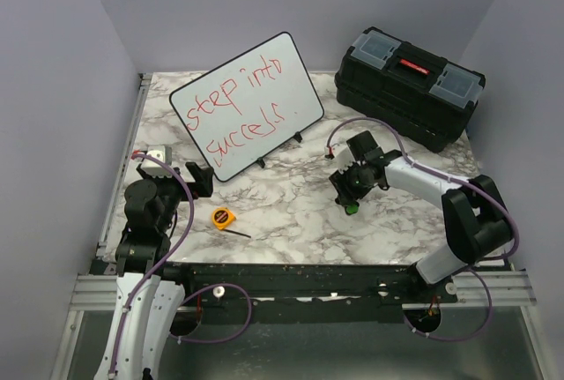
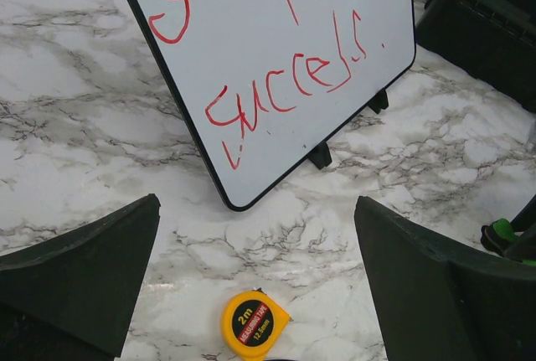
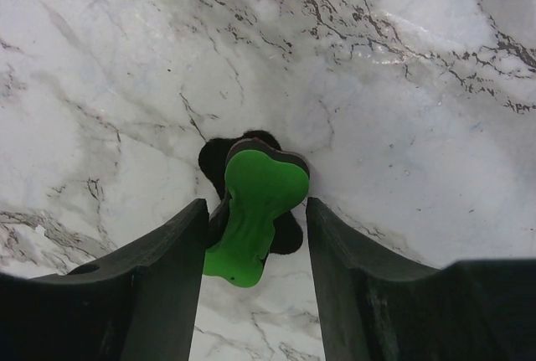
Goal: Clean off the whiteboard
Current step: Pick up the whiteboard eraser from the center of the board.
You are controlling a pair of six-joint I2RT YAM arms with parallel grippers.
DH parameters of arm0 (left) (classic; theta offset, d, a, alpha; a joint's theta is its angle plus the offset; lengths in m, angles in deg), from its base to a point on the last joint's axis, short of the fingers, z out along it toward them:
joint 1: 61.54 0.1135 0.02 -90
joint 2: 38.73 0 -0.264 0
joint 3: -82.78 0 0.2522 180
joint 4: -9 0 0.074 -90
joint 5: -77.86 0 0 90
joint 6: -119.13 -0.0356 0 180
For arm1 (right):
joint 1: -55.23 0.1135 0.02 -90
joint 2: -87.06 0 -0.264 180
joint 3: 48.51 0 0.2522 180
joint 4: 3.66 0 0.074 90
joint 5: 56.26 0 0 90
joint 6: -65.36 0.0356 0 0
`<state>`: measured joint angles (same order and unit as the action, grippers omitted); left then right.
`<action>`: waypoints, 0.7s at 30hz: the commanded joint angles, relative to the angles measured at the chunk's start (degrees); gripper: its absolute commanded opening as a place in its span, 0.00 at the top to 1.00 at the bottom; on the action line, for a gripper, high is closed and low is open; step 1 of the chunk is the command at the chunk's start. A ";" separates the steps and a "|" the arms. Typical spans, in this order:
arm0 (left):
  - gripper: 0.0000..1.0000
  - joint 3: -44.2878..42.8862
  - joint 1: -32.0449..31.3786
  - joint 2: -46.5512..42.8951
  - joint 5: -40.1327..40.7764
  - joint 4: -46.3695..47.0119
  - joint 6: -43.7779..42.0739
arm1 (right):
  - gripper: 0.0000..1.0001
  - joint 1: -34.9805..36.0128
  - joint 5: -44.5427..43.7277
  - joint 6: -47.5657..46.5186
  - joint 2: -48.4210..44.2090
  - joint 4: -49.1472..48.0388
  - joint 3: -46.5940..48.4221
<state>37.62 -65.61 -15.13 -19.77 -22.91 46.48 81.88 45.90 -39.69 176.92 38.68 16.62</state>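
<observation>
Glossy whiteboard (image 1: 247,107), polished marble-look table (image 1: 300,212), matt plastic toolbox (image 1: 410,89).

Marble-patterned table (image 1: 291,208) under propped whiteboard (image 1: 247,107), black toolbox (image 1: 410,89), tape measure (image 1: 223,218) (yellow), green eraser (image 3: 255,210)

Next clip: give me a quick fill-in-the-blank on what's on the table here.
1. The handwriting on the whiteboard is ___ in colour.
2. The right hand straddles the eraser, whose handle is ___.
3. Near the left hand lies a tape measure coloured ___.
Missing words: red; green; yellow.
</observation>
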 commanded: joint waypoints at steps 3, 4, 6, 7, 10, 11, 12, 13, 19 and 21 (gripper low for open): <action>0.01 -1.58 0.21 0.08 -1.35 -0.04 -0.64 | 0.49 0.85 -4.00 -0.24 1.40 1.00 -0.04; 0.01 -1.56 0.21 0.09 -1.35 -0.04 -0.64 | 0.50 0.86 -4.07 -0.38 1.60 1.11 -0.04; 0.01 -1.56 0.21 0.11 -1.33 -0.06 -0.64 | 0.51 0.94 -4.03 -0.39 2.02 1.19 0.09; 0.01 -1.61 0.21 0.06 -1.33 -0.04 -0.64 | 0.54 0.98 -4.00 -0.42 2.22 1.35 0.16; 0.01 -1.56 0.21 -0.07 -1.33 -0.06 -0.64 | 0.64 1.27 -4.02 -0.47 2.51 1.68 0.48; 0.01 -1.57 0.21 -0.04 -1.33 -0.11 -0.64 | 0.67 1.38 -4.01 -0.52 2.59 1.81 0.64; 0.01 -1.62 0.21 -0.04 -1.28 -0.05 -0.64 | 0.70 1.46 -4.11 -0.66 2.60 1.91 0.79; 0.01 -1.58 0.21 -0.13 -1.26 -0.09 -0.64 | 0.75 1.45 -4.19 -0.78 2.60 1.92 0.81; 0.01 -1.47 0.21 -0.12 -1.67 0.11 -0.31 | 0.98 1.47 -5.23 -2.37 -0.06 2.79 4.51; 0.01 -1.32 0.21 0.12 -2.15 0.39 0.12 | 0.99 1.26 -1.67 -3.16 -2.01 2.80 6.24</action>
<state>37.62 -65.61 -15.13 -19.93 -22.91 46.45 82.95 42.07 -40.89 178.43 40.36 18.55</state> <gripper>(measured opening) 0.988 0.110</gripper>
